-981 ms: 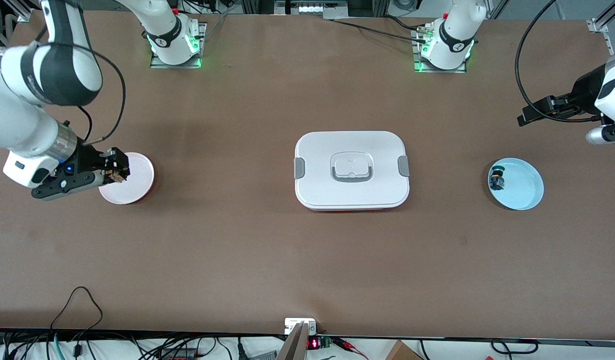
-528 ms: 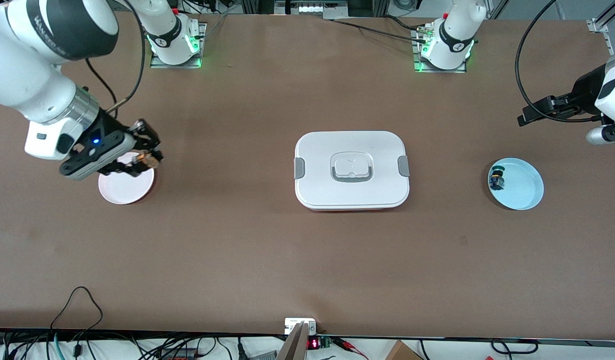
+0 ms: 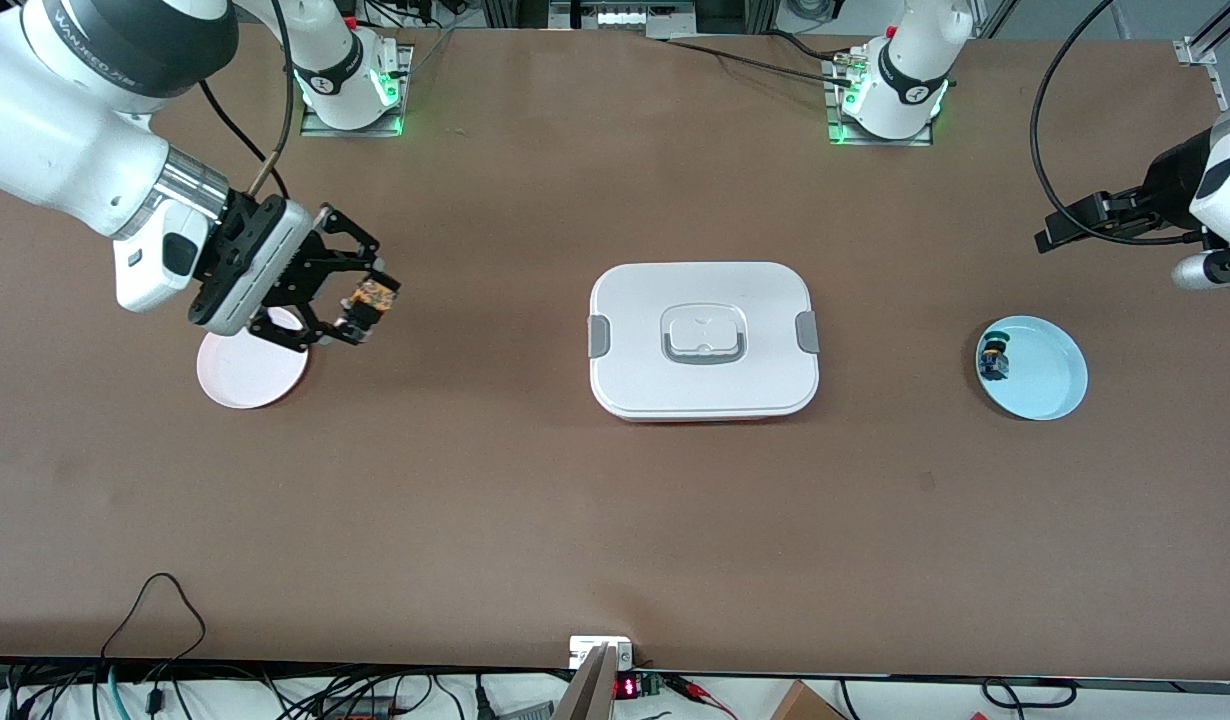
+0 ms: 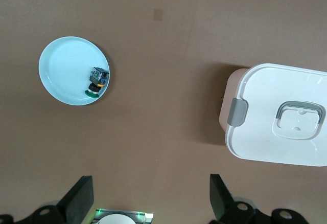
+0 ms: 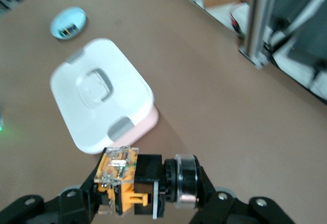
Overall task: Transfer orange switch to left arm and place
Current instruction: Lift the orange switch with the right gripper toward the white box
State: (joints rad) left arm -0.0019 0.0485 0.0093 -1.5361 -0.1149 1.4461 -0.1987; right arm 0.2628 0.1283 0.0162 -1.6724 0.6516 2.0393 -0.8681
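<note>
My right gripper (image 3: 363, 306) is shut on the orange switch (image 3: 374, 294), held in the air over the bare table between the pink plate (image 3: 237, 378) and the box (image 3: 703, 340). In the right wrist view the switch (image 5: 134, 182) lies crosswise between the fingers, its orange and clear block at one end and its black and silver barrel at the other. The white box (image 5: 99, 93) with grey clasps sits at the table's middle, lid on. My left gripper (image 4: 152, 203) waits open and empty, high over the left arm's end of the table.
A blue plate (image 3: 1047, 372) toward the left arm's end holds a small black switch with a green top (image 3: 993, 360). The pink plate has nothing on it. Cables and a small display run along the table edge nearest the front camera.
My right gripper has lifted the orange switch off the pink plate and carried it toward the box. The left arm has not moved.
</note>
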